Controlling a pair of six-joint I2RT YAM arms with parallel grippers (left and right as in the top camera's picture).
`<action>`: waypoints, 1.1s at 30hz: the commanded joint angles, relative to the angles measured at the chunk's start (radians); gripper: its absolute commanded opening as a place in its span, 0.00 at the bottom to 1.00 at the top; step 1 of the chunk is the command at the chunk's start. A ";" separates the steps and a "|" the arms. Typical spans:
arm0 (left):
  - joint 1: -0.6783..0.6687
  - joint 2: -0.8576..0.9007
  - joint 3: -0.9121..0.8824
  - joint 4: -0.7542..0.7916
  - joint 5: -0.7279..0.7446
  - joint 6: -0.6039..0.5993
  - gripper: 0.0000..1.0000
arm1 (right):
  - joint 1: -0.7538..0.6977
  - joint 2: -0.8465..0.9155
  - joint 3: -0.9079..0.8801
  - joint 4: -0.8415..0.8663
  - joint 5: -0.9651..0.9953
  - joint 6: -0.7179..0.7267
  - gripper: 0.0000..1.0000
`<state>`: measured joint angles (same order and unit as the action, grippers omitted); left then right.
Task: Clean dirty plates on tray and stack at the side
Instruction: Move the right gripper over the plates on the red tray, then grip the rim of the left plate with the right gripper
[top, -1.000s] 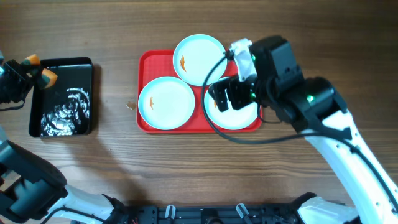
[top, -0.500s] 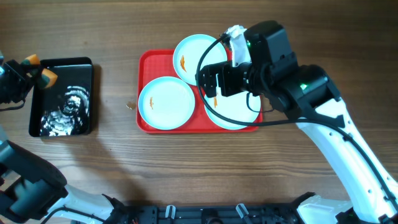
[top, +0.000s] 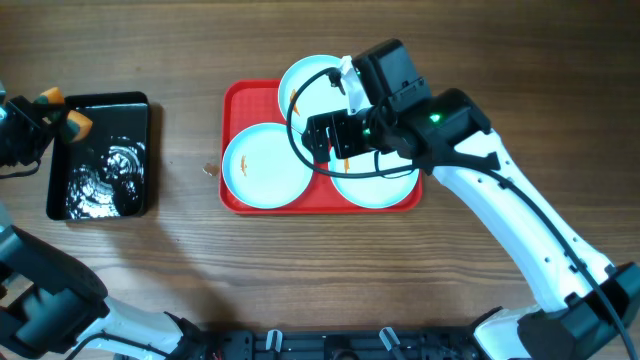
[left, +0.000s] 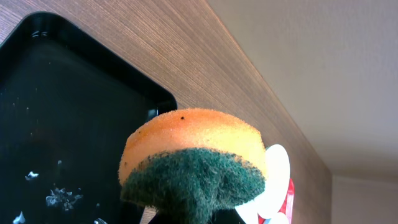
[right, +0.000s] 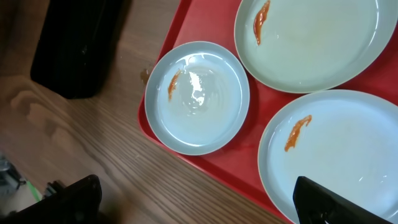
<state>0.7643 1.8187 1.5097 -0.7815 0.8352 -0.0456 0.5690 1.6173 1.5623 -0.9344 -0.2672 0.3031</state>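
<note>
Overhead, the red tray (top: 232, 95) lies mid-frame on a brown wood-grain table (top: 150, 270). It is a rounded plastic rectangle carrying 3 round, shallow, pale plates: the upper plate (top: 315, 95), the left plate (top: 260, 170) and the right plate (top: 385, 190). The right gripper (top: 315, 135) hangs over the spot where the 3 meet, but its spread is unclear from here. At the upper left of the frame, the left gripper (top: 62, 110) is clamped on a sponge (top: 78, 122) over a corner of a glossy black tray (top: 100, 100) (its floor glints with wet streaks).

Left wrist view: the sponge (left: 193, 155) fills the centre, porous orange foam above a fuzzy dark green scouring layer. Overhead cannot resolve that texture. The fingers are hidden behind it. A sliver of plate rim and red tray shows at the lower right.

Right wrist view: 2 dark fingertips (right: 74, 193) sit in the bottom corners, wide apart and holding nothing. Each of the 3 plates carries an orange smear. The left plate (right: 197, 96) shines with wet ripples.
</note>
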 joint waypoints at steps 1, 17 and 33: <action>-0.003 0.004 -0.005 0.000 0.008 0.020 0.04 | 0.003 0.051 0.016 0.026 0.058 0.011 0.99; -0.003 0.004 -0.005 0.003 -0.008 0.024 0.04 | 0.005 0.381 0.016 0.227 0.134 -0.012 0.53; -0.003 0.005 -0.005 0.003 -0.008 0.024 0.04 | 0.031 0.520 -0.016 0.311 0.136 0.067 0.37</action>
<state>0.7643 1.8187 1.5097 -0.7807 0.8265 -0.0414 0.5903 2.0857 1.5620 -0.6262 -0.1078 0.3363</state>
